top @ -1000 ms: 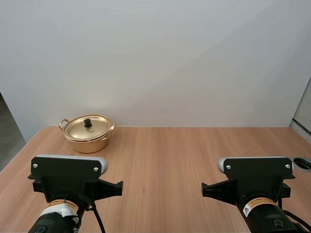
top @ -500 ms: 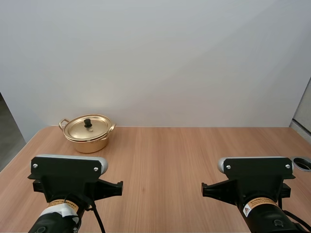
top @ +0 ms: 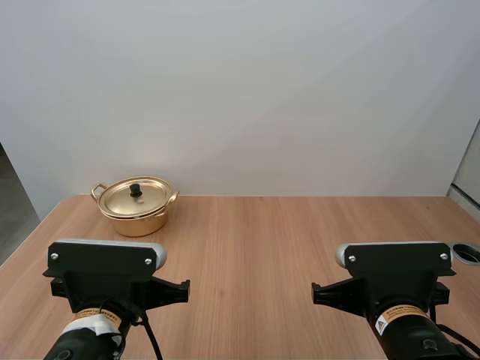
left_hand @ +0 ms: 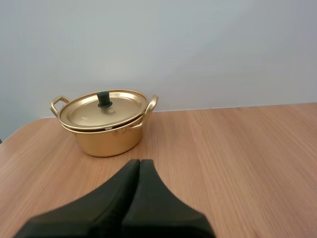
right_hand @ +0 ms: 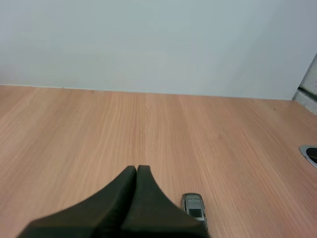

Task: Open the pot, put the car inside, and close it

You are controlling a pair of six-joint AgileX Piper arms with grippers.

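At the far left of your pale wood-grain table (top: 262, 232) stands the round, polished gold metal pot (top: 139, 217). Its shallow domed gold lid (top: 146, 199) is seated, with a small black knob (top: 136, 190) on top.

Your left gripper (left_hand: 139, 162) points at the pot, fingers pressed together on nothing. Your right gripper (right_hand: 137, 168) is likewise closed and empty. The small boxy silver-grey toy car (right_hand: 193, 208) sits just beside its tip.

Risks:
- The knob is small and the lid slick, so an off-centre pinch may slip.
- The light pot may slide.
- The car may roll if you nudge it.
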